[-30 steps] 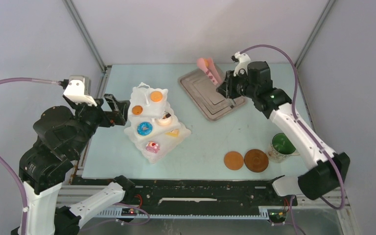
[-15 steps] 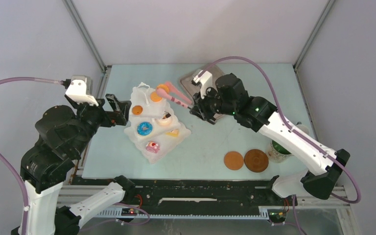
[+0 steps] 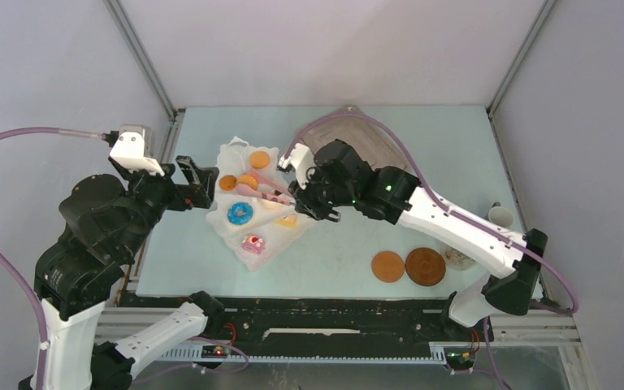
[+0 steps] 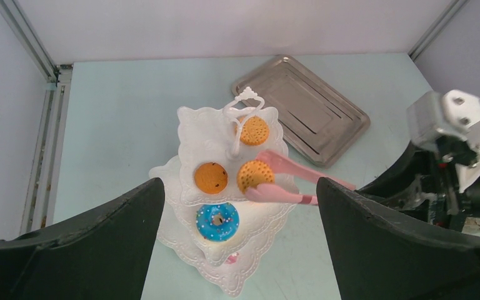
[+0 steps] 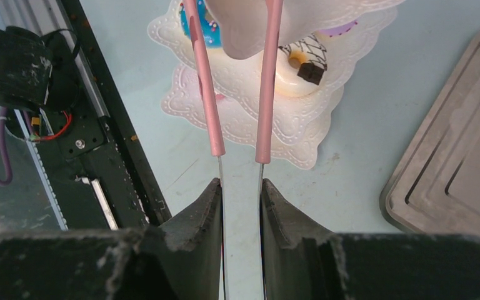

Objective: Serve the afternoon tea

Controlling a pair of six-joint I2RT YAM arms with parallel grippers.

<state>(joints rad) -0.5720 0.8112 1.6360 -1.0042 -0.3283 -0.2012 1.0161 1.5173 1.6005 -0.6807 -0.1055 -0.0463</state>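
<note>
The orange biscuit (image 4: 254, 174) sits pinched between the tips of the pink tongs (image 5: 205, 81), just over the top tier of the white stand (image 4: 200, 134). It is close beside another biscuit (image 4: 211, 177) that already lies there. A third biscuit (image 4: 252, 130) lies on the top tier and a blue doughnut (image 4: 217, 222) on the tier below, so I judge this one belongs in the bare spot on the top tier.

I use the tongs because those scalloped tiers are crowded and the stand's handle is in the way; the long thin arms reach in where my fingers would knock things. My right gripper (image 5: 242, 187) is clamped on the bare metal rear of the tongs, and that squeeze is what closes the tips on the biscuit. Easing my grip should let it drop, so the tips ought to be low first.

My left gripper (image 3: 203, 185) waits spread wide at the stand's left side, holding nothing, placed there, I think, to steady the stand; whether it touches I cannot tell.

Behind the stand lies the silver tray (image 4: 306, 109). Two brown coasters (image 3: 388, 266) wait near the table's front edge, with a white cup (image 3: 501, 215) at the far right
</note>
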